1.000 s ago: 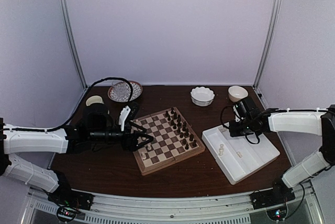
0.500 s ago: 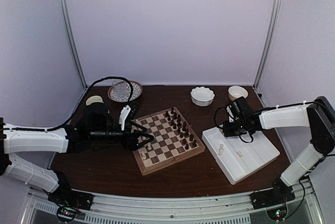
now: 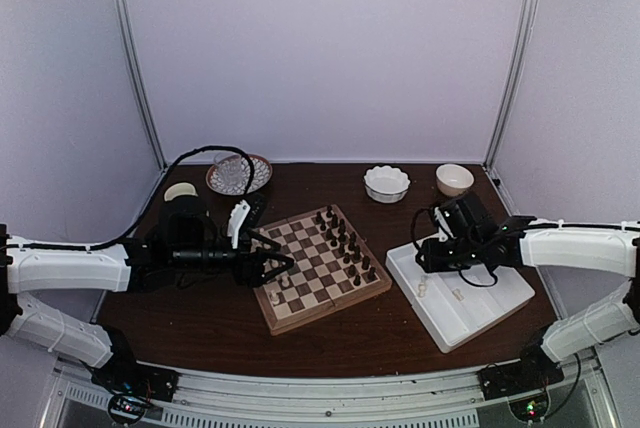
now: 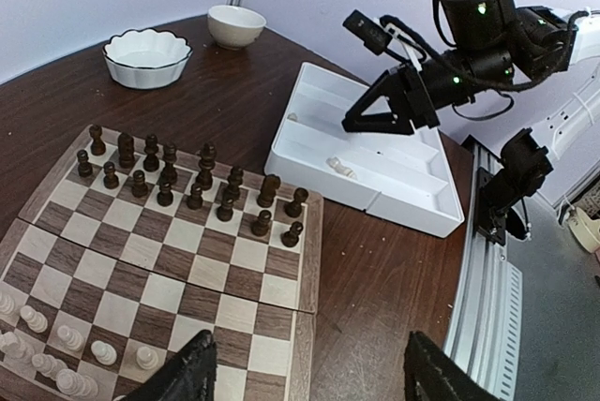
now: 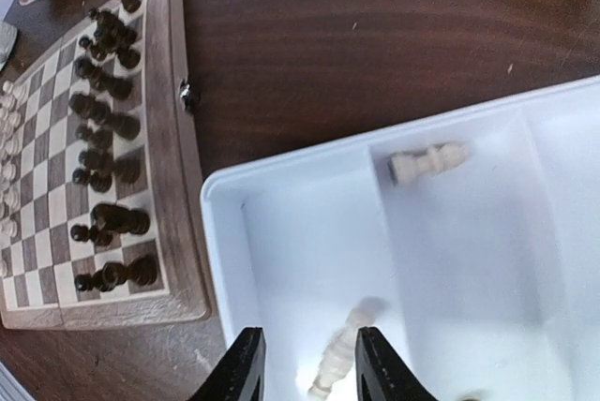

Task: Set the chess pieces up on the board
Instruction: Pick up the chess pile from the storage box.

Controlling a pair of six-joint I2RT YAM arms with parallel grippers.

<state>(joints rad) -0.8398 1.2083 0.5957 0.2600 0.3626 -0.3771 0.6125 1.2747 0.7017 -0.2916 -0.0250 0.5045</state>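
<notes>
The board lies mid-table, with dark pieces ranked along its right side. Several cream chess pieces stand at its left edge. My left gripper hovers above that left side, open, its fingers wide apart with nothing between them. My right gripper is open low over the white tray. One cream piece lies on its side between the fingers, loose on the tray floor. Another cream piece lies in the neighbouring compartment.
A scalloped white bowl and a small cream bowl stand at the back right. A patterned glass plate and a small round cup sit at the back left. The left arm's cable loops over that corner.
My right gripper has swung left over the tray's left compartment, and its jaws have widened. The left arm has not moved.
</notes>
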